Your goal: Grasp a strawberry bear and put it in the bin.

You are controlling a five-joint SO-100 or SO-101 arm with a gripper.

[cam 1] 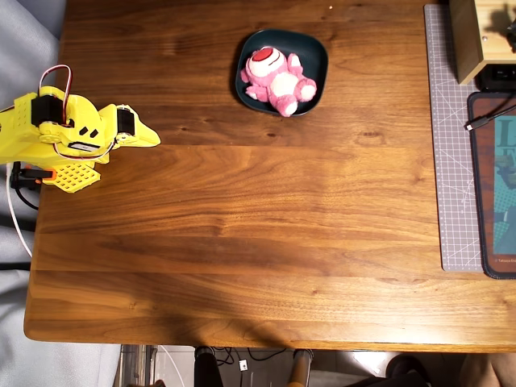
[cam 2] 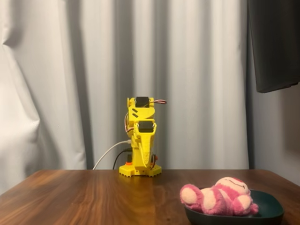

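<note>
**One plush bear in the dish, arm folded at the table's far end**

One soft toy fills the near corner of the fixed view: the strawberry bear (cam 2: 218,195) lies on its back in the teal bin (cam 2: 268,206), a pale-soled foot hanging out over the rim toward the table's middle. By the look of it, it is light and squashy, with fuzzy pile that should give the fingers friction rather than slip; nothing about it seems breakable. I would judge the round torso the best place to pinch, since the stubby limbs are thin and would likely bend away, and the head is wide for the jaws.

Farther back on the walnut table (cam 2: 84,197), well apart from the dish, the yellow arm (cam 2: 141,138) stands folded over its base in front of the grey curtain (cam 2: 70,70). Its gripper (cam 1: 147,137) points down toward the table and holds nothing. The fingers appear pressed together into a single beak-like point, with no gap showing.

From above, the bear's (cam 1: 276,79) sprawl is plain: head toward the upper left of the bin (cam 1: 312,48), white belly up, legs toward the lower right rim. That view also shows a grey cutting mat (cam 1: 447,161) along the right edge, hidden from the side camera. The side camera alone shows how high the toy stands above the rim.
</note>
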